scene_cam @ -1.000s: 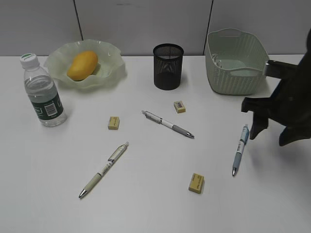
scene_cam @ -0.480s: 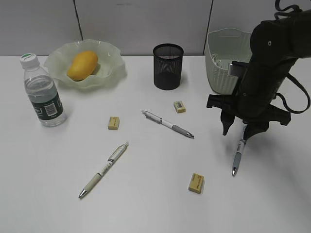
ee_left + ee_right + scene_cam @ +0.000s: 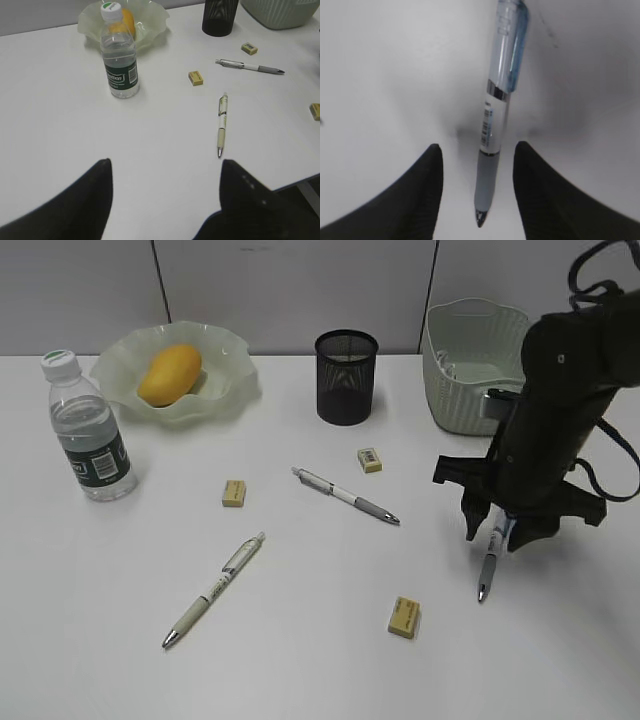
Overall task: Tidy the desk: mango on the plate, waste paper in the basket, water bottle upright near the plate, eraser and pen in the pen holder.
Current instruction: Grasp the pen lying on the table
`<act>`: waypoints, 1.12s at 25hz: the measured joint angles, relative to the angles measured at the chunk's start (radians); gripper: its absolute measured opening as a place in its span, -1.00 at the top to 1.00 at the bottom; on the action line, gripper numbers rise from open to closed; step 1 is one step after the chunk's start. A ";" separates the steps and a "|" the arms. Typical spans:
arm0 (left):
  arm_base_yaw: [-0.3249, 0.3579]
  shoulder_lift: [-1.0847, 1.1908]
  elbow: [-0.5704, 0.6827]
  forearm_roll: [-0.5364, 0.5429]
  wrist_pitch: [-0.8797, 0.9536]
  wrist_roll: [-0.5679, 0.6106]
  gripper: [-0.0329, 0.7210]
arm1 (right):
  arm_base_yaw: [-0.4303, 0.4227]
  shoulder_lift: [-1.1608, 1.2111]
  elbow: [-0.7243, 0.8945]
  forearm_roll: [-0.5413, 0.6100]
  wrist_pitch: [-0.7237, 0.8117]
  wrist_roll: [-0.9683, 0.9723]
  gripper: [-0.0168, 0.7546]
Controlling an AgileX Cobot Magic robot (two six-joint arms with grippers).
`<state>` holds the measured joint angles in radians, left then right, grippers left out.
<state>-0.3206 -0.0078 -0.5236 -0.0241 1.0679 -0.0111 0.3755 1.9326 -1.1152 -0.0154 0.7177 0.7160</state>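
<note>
My right gripper (image 3: 493,537) (image 3: 477,150) stands open, low over the desk (image 3: 300,660), its fingers either side of a blue pen (image 3: 488,565) (image 3: 495,130) with a gap on each side. Two more pens lie loose, a grey-grip one (image 3: 345,496) and a cream one (image 3: 215,590). Three erasers (image 3: 234,493) (image 3: 370,460) (image 3: 405,617) lie scattered. The black pen holder (image 3: 346,377) stands at the back. The mango (image 3: 170,373) rests on the plate (image 3: 225,390), and the water bottle (image 3: 90,430) stands upright beside it. My left gripper (image 3: 166,165) hangs open over bare desk. The waste paper is hidden.
The pale green basket (image 3: 470,380) stands at the back right, just behind my right arm. A grey wall closes off the desk's far edge. The desk's near edge shows in the left wrist view at the lower right.
My right arm swung in from the right edge and came down over the blue pen, its jaws narrowing around it. Nothing else has moved.
</note>
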 joint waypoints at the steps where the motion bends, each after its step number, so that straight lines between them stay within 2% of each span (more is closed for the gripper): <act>1: 0.000 0.000 0.000 0.000 0.000 0.000 -0.43 | -0.002 0.000 0.018 0.000 -0.019 0.011 -0.02; 12: 0.000 0.000 0.000 0.000 0.000 0.000 -0.43 | -0.083 0.013 0.051 0.007 -0.124 -0.002 -0.01; 19: 0.000 0.000 0.000 0.000 0.000 0.000 -0.43 | -0.083 0.059 0.052 0.091 -0.155 -0.078 0.01; 23: 0.000 0.000 0.000 0.000 0.000 0.000 -0.42 | -0.083 0.068 0.050 0.098 -0.154 -0.082 0.23; 27: 0.000 0.000 0.000 0.000 0.000 0.000 -0.42 | -0.083 0.070 0.050 0.099 -0.154 -0.093 0.63; 28: 0.000 0.000 0.000 0.000 0.000 0.000 -0.42 | -0.083 0.070 0.050 0.099 -0.154 -0.103 0.66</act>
<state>-0.3206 -0.0078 -0.5236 -0.0241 1.0679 -0.0111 0.2921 2.0026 -1.0653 0.0834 0.5635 0.6133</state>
